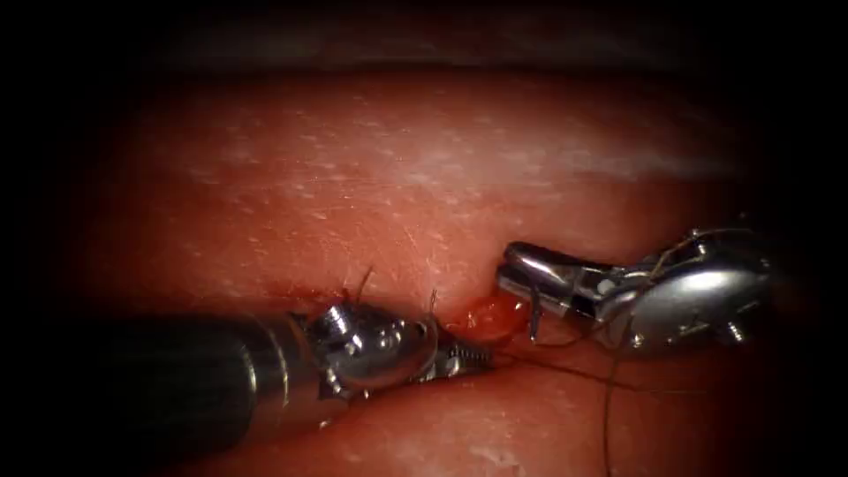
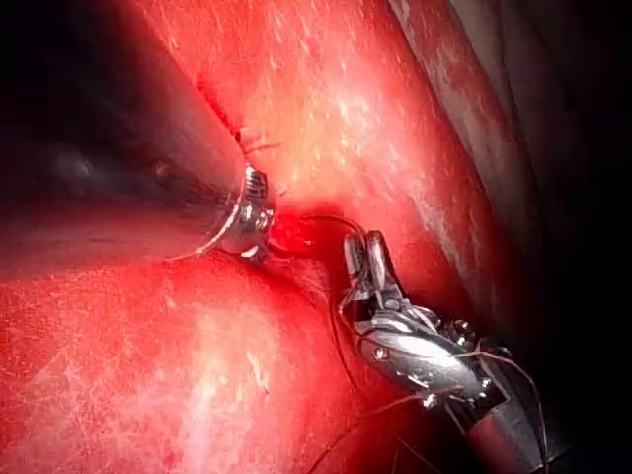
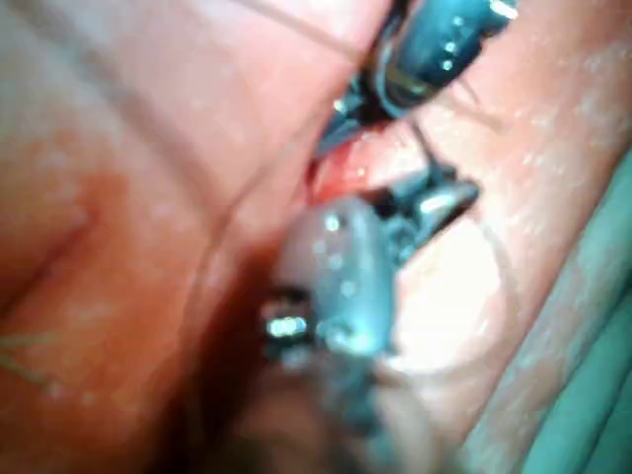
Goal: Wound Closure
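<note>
The tissue (image 1: 371,194) has its cut (image 1: 488,320) gaping, with wet red flesh inside. My left tool (image 1: 473,356) comes in low from the left and lies with its jaws shut, tip down in the cut's near edge. Dark thread (image 1: 574,371) starts right at that tip; I cannot tell if it is gripped. My right tool (image 1: 517,272) reaches in from the right, jaws shut on the needle (image 1: 533,316), which hangs down from them beside the cut on its right. In the left wrist view the right tool (image 2: 361,252) holds the thin curved needle (image 2: 321,218) arching toward the red opening (image 2: 288,233).
Two short cut ends of thread (image 1: 363,284) stand up from the tissue on the cut's left. Loose thread (image 1: 608,415) trails down past the right tool's wrist and loops around it (image 1: 658,256). The left tool's thick shaft (image 1: 177,380) covers the near left.
</note>
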Motion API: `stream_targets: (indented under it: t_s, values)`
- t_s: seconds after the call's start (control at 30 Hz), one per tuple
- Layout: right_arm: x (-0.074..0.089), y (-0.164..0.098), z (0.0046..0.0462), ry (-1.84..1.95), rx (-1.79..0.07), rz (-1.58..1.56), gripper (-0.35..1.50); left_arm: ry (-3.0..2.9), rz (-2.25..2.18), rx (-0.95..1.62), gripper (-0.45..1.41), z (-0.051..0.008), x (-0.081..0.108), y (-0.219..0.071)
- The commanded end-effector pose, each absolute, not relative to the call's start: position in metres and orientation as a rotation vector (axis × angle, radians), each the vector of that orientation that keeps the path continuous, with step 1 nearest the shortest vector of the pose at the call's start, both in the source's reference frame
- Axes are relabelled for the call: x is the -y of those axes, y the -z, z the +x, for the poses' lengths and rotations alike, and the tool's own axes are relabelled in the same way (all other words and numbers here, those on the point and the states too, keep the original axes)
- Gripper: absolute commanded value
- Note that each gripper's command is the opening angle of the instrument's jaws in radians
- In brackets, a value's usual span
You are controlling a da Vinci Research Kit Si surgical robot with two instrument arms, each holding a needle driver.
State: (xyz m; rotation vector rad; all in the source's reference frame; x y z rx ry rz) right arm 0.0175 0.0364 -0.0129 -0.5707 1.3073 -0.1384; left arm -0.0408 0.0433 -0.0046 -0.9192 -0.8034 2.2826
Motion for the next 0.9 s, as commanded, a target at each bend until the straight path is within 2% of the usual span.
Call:
stream_targets:
  t_s: [0.03, 0.6, 0.9]
  values:
    - [-0.0353, 0.0104, 0.0181, 0.167, -1.296, -0.559, -0.35, -2.279, -0.918, 0.807, 0.12, -0.0414, -0.0433, 0.004]
    - [-0.0312, 0.0071, 0.0184, 0.116, -1.284, -0.304, -0.35, -2.285, -0.92, 0.818, 0.12, -0.0414, -0.0435, 0.0041]
    - [-0.0323, 0.0079, 0.0185, 0.069, -1.274, -0.284, -0.35, -2.287, -0.921, 0.826, 0.12, -0.0414, -0.0436, 0.0042]
